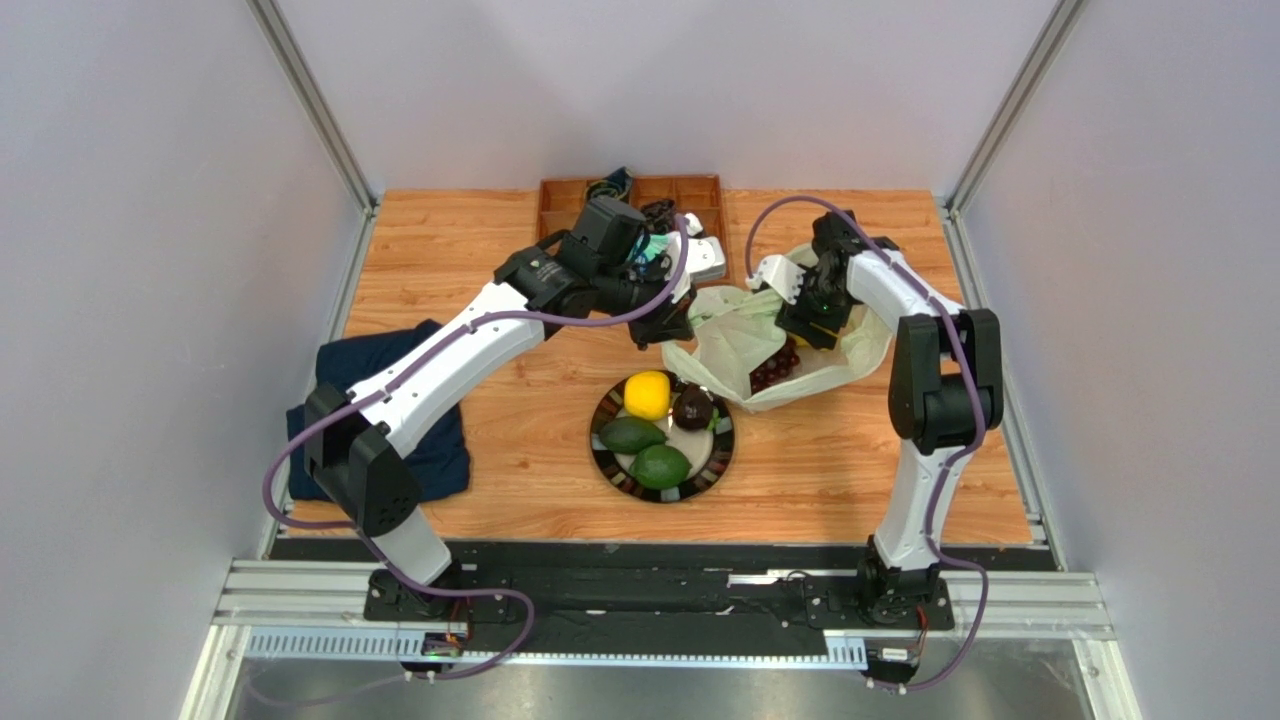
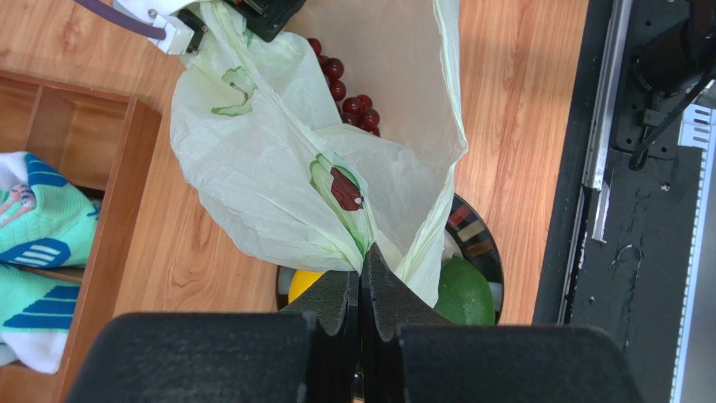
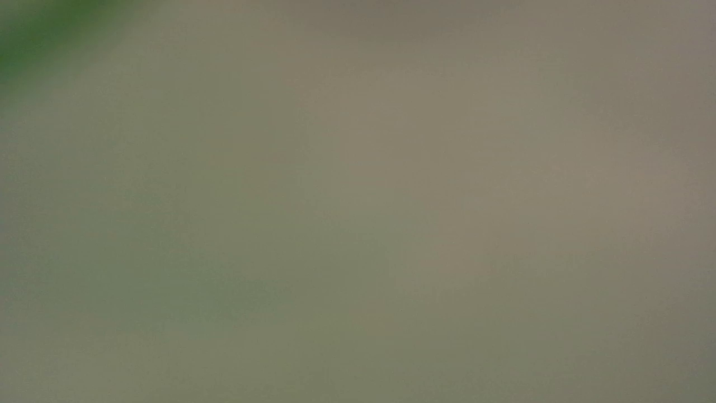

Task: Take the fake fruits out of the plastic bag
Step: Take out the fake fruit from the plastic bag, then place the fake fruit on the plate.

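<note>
Wooden table [image 1: 451, 255] is taken up by two arms reaching in from the near edge. A dark navy cloth [image 1: 436, 450] is seen lying at the left side, partly under the left arm. The plastic bag [image 1: 729, 338], pale yellowish-green and crinkled, is spread on the table right of centre, just behind the plate and touching its far rim. In the left wrist view the bag is seen lifted at one edge. A wooden compartment tray [image 1: 564, 195] is set at the far edge, with teal-and-white socks [image 2: 38, 227] lying in it. A round dark patterned plate [image 1: 724, 443] is placed at centre front, with three fake fruits on it: two green avocados [image 1: 631, 435] [image 1: 661, 465] and one yellow lemon [image 1: 648, 395]. A dark rounded item [image 1: 693, 407] is also seen on the plate; its kind cannot be told. The dark red grape bunch [image 2: 349, 92] is seen lying inside the bag, at its open mouth. The left gripper [image 2: 363, 260] is closed fully, with a fold of the bag's edge pinched between its fingers. The right gripper [image 1: 804, 315] is lowered into the bag's open mouth, at a yellow fruit. Its wrist view is a pale blur, so its opening and any hold cannot be told.
</note>
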### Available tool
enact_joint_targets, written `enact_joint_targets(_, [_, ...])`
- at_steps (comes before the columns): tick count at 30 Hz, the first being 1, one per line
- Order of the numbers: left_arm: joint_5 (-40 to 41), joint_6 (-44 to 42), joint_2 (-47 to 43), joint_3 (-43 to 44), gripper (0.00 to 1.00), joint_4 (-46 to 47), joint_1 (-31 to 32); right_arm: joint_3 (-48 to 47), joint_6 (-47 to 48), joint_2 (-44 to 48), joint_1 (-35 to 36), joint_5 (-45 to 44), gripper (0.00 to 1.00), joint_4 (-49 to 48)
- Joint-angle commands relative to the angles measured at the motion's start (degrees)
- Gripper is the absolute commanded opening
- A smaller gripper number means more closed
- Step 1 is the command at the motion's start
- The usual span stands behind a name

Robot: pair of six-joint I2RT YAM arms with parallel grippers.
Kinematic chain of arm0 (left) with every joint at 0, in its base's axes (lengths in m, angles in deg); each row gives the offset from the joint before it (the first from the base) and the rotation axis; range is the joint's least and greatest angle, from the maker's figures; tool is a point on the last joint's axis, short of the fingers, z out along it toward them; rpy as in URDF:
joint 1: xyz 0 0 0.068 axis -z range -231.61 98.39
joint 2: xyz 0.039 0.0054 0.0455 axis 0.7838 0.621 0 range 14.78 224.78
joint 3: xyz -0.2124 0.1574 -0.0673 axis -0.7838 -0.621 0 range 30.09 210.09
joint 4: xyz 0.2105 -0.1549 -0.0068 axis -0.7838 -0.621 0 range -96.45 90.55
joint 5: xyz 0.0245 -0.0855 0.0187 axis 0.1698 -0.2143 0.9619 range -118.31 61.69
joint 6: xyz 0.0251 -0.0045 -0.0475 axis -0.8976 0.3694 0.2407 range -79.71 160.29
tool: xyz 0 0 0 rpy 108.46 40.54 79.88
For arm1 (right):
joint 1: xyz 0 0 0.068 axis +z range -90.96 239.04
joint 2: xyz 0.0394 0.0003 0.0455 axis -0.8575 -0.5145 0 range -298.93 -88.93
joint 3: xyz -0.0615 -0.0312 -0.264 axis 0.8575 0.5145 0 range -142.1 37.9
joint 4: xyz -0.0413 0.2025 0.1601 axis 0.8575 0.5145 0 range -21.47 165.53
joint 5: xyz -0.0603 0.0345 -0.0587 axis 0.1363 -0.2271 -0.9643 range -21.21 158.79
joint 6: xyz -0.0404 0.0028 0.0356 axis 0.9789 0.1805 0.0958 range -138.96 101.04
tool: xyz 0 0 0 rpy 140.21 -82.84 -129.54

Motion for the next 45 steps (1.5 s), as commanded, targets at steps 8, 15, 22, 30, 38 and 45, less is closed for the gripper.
enact_joint_targets(8, [-0.48,-0.09,1.41,2.3,0.0,1.19,0.38,5.1,-7.91,10.16,-0.24,3.4,0.33,-2.87])
enact_joint_targets(15, [2.24,2.02,2.55,4.06,0.0,2.95,0.3,3.88,-13.27,25.27,-0.51,11.48,0.33,8.82])
enact_joint_targets(22, [3.91,3.6,4.05,5.65,0.0,4.09,0.3,7.47,-15.3,38.11,0.72,21.23,0.37,18.05])
enact_joint_targets(30, [4.0,5.45,3.7,6.26,0.0,5.32,0.38,13.55,-17.58,36.54,1.34,21.59,0.38,18.85])
enact_joint_targets(38, [4.35,6.94,3.87,5.29,0.0,6.03,0.3,6.08,-18.56,41.19,2.56,28.18,0.41,25.52])
enact_joint_targets(45, [10.31,7.65,4.93,6.61,0.0,6.82,0.3,10.72,-14.16,47.08,19.67,23.71,0.39,26.94])
